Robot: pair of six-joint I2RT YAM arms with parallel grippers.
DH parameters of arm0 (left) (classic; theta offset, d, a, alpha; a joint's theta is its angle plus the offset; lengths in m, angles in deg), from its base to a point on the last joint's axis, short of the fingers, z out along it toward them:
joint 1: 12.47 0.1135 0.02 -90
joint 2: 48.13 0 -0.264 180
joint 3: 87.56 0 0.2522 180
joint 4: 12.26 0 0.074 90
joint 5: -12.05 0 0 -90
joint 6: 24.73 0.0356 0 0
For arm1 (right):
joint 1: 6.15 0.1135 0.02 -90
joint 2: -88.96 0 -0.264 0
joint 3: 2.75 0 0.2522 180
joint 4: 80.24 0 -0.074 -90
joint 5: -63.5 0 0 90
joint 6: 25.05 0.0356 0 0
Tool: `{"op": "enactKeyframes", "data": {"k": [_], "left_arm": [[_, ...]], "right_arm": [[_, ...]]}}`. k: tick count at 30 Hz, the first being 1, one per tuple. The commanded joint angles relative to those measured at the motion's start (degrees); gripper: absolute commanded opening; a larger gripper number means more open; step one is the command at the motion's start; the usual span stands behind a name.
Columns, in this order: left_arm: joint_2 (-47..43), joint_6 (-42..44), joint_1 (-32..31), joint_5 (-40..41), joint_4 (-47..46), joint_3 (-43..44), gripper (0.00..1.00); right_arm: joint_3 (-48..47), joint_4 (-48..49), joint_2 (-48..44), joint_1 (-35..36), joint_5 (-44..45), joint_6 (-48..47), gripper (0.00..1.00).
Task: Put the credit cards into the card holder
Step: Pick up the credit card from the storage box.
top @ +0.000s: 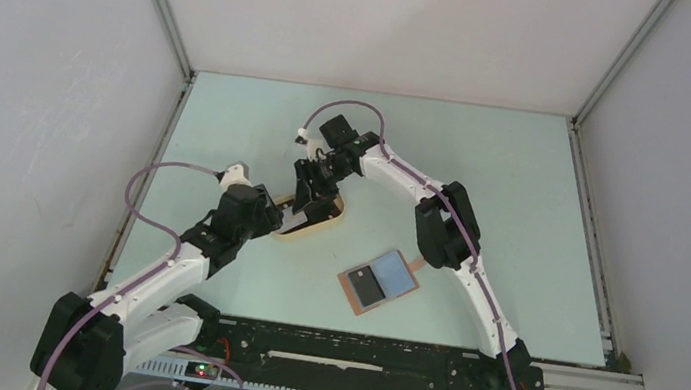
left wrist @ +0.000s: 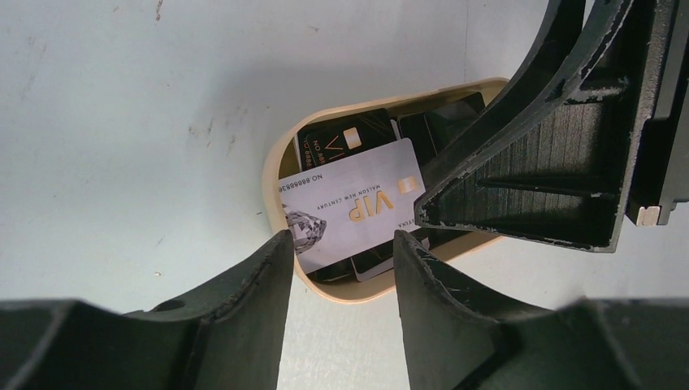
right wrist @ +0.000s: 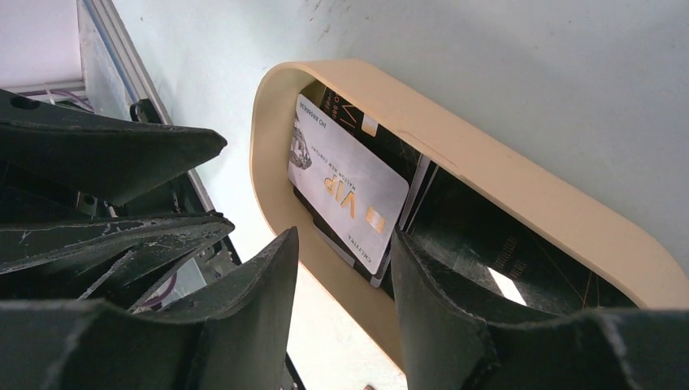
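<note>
On the pale green tabletop (top: pixel 525 178) both arms lean in over the tan oval tray (right wrist: pixel 520 199). The reddish-brown leather card holder (top: pixel 379 280) lies open and flat well apart from the tray, nearer the arm bases. Its light blue pockets face up, and what looks like one dark card sits in one half. The other credit cards are in the tray: a pale grey-white card with gold VIP lettering (left wrist: pixel 357 203) lies, apparently tilted, on top of several black cards (left wrist: pixel 341 134).

The step in hand, as I read it, is lifting that top card. The left hand (left wrist: pixel 341 244) hangs just above one end of the tray, fingers spread, nothing between them. The right hand (right wrist: pixel 345 244) is likewise spread and empty, with one finger low beside the card's chip end. The hands are crowded, so only one should pinch. The right hand is better placed to take the card's short edge between its pads while the left backs off or steadies the tray. It should grip the pale card alone, not the one beneath, and lift clear of the rim before swinging to the holder.

From above, the hands cover most of the tray. The black cards underneath cannot be counted. I cannot tell whether any fingertip touches a card or the rim. The holder's snap tab is too small to make out.
</note>
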Motion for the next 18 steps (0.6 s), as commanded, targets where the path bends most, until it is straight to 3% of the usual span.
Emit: {"op": "enactKeyframes", "data": {"k": [1, 18], "left_arm": [[-0.28, -0.67, 0.49, -0.01, -1.91, -1.60, 0.53], [-1.74, -1.63, 1.50, -0.85, -3.89, -3.66, 0.47]], "right_arm": [[-0.18, 0.16, -3.50, 0.98, -2.74, 1.57, 0.54], [2.22, 3.40, -4.66, 0.44, -8.73, 6.74, 0.49]]}}
